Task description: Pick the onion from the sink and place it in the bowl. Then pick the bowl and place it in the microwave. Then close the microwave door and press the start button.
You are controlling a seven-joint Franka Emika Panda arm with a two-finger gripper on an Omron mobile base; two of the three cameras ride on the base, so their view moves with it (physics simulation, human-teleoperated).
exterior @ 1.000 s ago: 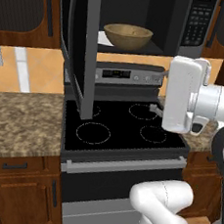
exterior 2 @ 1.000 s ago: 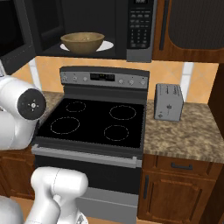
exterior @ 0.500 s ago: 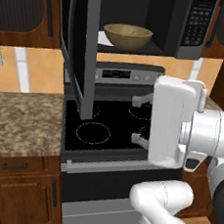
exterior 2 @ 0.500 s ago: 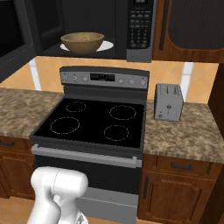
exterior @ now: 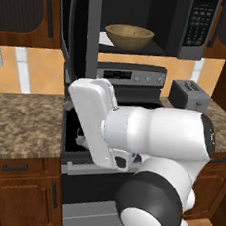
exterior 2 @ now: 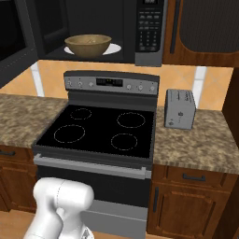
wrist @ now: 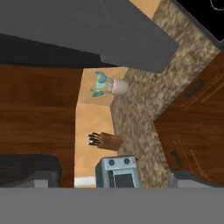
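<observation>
The tan wooden bowl (exterior: 128,36) (exterior 2: 87,45) stands on a white plate inside the open microwave (exterior: 160,21) (exterior 2: 93,23) above the stove. I cannot make out the onion, and the sink is out of view. The microwave door (exterior: 78,31) (exterior 2: 14,37) is swung wide to the left; in the hand view its grey slab (wrist: 87,30) crosses the top. The button panel (exterior: 200,20) (exterior 2: 149,27) is on the microwave's right side. My white hand (exterior: 91,125) hangs low at the stove's left front, below the door. The gripper (wrist: 111,177) is open, with nothing between its fingers.
A black-topped stove (exterior 2: 100,128) sits under the microwave, with a grey toaster (exterior 2: 179,108) (exterior: 189,94) on the granite counter to its right. The counter (exterior: 19,124) runs left. A potted plant (wrist: 109,85), a knife block (wrist: 107,141) and a small toaster oven (wrist: 118,171) stand along it.
The arm has swung left and down across the stove front, coming close to the left base camera. The bowl and the door have not moved.
</observation>
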